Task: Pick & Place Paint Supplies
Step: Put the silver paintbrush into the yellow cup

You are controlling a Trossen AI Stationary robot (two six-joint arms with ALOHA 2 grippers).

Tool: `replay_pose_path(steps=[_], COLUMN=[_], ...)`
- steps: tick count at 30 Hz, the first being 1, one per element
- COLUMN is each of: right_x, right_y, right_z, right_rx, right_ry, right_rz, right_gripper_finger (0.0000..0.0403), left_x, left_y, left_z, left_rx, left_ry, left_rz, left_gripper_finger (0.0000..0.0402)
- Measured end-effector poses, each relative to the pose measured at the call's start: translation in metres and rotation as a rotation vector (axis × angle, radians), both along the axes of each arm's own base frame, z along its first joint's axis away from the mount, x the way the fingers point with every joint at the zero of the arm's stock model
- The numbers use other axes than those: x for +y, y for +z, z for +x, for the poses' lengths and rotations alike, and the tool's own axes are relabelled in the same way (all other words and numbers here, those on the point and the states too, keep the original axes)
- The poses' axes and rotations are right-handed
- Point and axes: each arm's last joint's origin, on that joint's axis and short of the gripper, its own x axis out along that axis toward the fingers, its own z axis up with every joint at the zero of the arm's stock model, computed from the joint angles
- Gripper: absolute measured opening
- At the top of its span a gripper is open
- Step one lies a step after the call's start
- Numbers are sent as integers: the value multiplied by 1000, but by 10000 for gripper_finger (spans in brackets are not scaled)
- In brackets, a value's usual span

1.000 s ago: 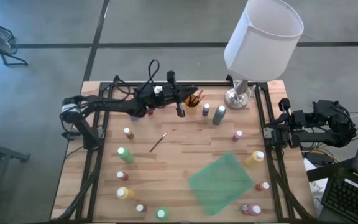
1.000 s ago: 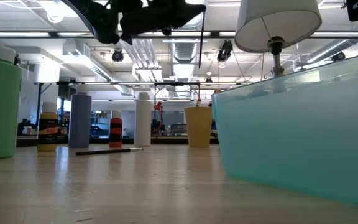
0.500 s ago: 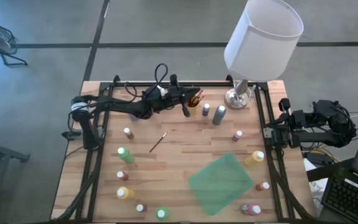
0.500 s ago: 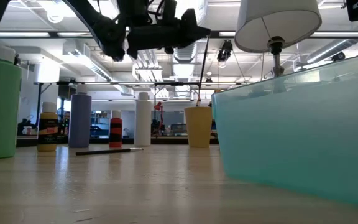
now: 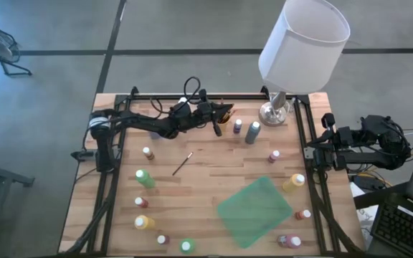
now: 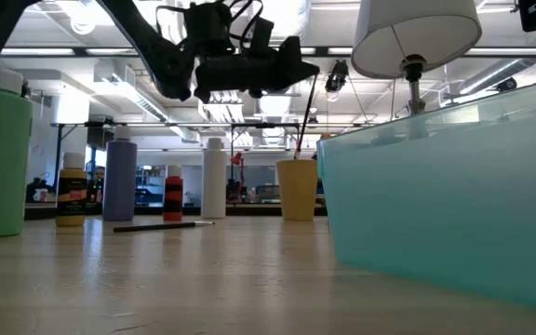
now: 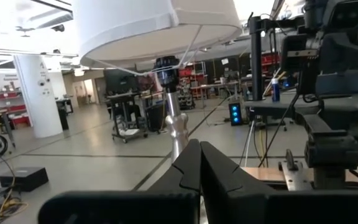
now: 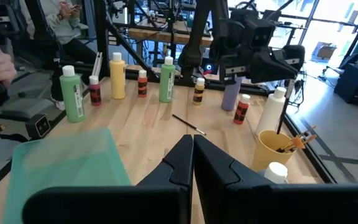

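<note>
- Since a second ago, the left pincer (image 5: 217,126) has come down toward the back of the table (image 5: 214,175), so its thin dark brush (image 6: 306,104) now hangs upright with the tip right at the yellow cup (image 6: 297,189).
- Fingers clamped narrow on that brush.
- The loose brush (image 5: 183,163) hasn't budged.
- Right pincer (image 8: 191,163) is parked off the right edge, fingers pressed together.

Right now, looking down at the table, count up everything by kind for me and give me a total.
Paint bottles in clear sight: 12
Brush lying loose on the table: 1
Brush in the left gripper: 1
Yellow cup, its brushes uncounted: 1
Green bin: 1
Lamp: 1
Total: 17
</note>
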Motion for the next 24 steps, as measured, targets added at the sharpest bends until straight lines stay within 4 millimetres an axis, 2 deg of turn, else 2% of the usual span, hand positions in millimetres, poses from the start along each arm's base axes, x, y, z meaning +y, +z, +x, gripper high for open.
replay_pose_path(steps=[24], right_x=[0], right_y=[0], right_z=[0], right_rx=[-1], right_ry=[0], right_rz=[0], right_gripper_finger=[8], left_x=[18], left_y=[-50], left_z=[11], left_rx=[41], left_ry=[98], left_rz=[-117], left_gripper_finger=[0])
